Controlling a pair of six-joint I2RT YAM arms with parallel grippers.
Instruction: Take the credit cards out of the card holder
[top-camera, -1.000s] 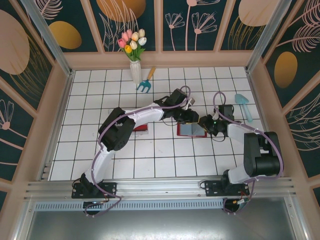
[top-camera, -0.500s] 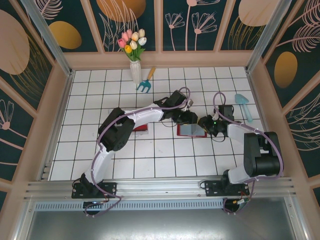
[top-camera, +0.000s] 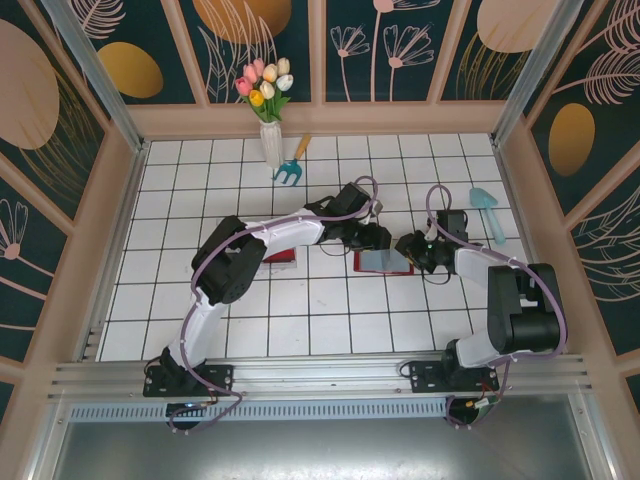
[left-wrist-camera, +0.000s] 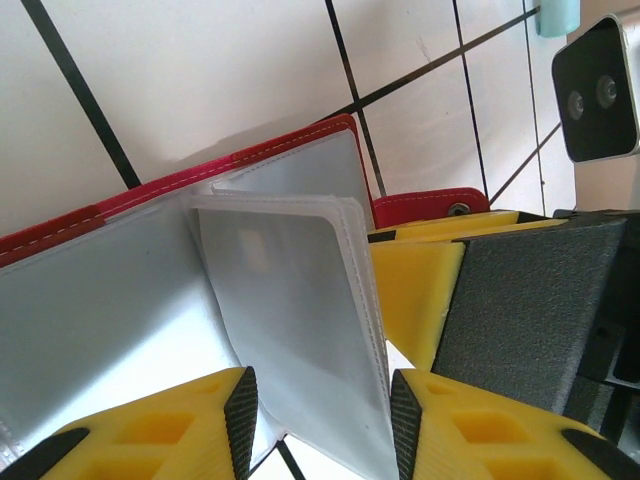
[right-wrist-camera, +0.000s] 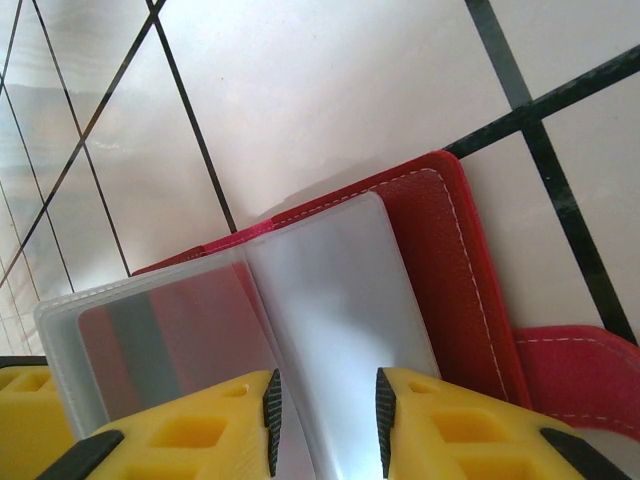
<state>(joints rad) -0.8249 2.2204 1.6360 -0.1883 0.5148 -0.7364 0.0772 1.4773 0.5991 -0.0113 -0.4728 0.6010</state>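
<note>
The red card holder (top-camera: 384, 263) lies open on the white tiles, grey-blue sleeves facing up. In the left wrist view a leaf of clear sleeves (left-wrist-camera: 300, 300) stands up from the card holder (left-wrist-camera: 150, 190). My left gripper (left-wrist-camera: 320, 415) is open around that leaf, whose edge meets the right pad with a gap at the left pad. My right gripper (right-wrist-camera: 327, 420) is open, its tips over the right-hand sleeve (right-wrist-camera: 340, 300) of the card holder (right-wrist-camera: 450, 270). A grey and reddish shape, perhaps a credit card (right-wrist-camera: 140, 350), shows through the left sleeve. From above, left gripper (top-camera: 374, 240) and right gripper (top-camera: 408, 248) nearly meet.
A vase of tulips (top-camera: 270, 140) and a blue hand rake (top-camera: 290, 165) stand at the back. A pale blue trowel (top-camera: 488, 212) lies at the right. A red object (top-camera: 281, 256) sits half hidden under the left arm. Wooden walls (top-camera: 128, 250) ring the tiles.
My left gripper has shifted slightly left over the card holder and its jaws have widened a little. The right gripper has stayed put.
</note>
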